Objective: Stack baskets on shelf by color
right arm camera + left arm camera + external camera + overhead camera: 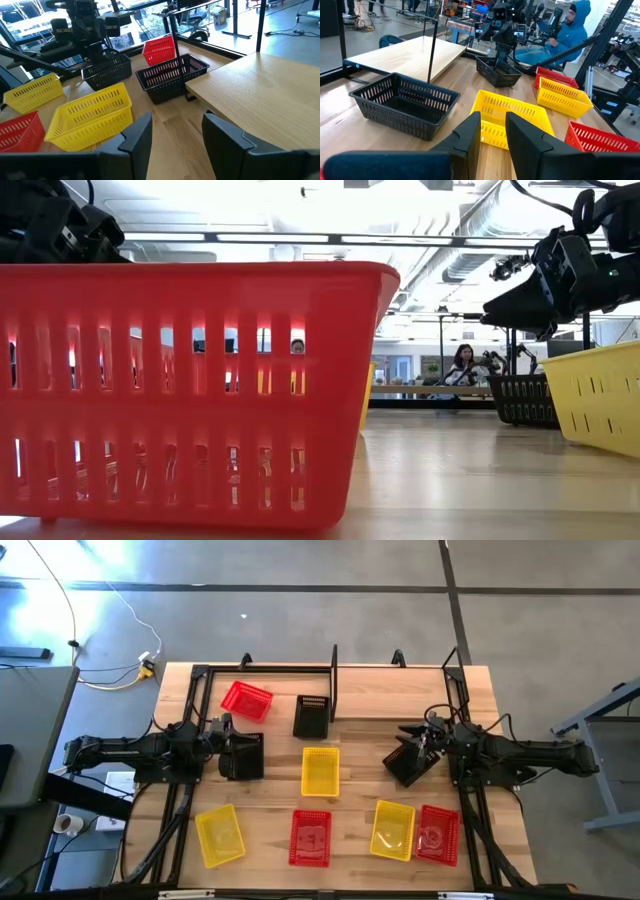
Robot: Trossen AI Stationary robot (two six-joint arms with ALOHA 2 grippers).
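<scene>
Between the two arms, on the light wooden table, lies one yellow perforated plastic basket, apart from both grippers. Left gripper: fingers spread, gripping nothing; a black mesh plastic basket sits right beside it on the near side. Ahead of this gripper, toward the table's far edge, a red mesh plastic basket rests tilted at the left end of the low black metal-frame shelf; a second black mesh basket stands by the shelf's middle post. Right gripper: fingers parted with a clear gap, holding nothing; a third black mesh basket lies just beside and partly beneath it. Along the near edge, behind both grippers: a yellow basket at the left, a red basket at centre, then a yellow basket touching a red basket at the right.
</scene>
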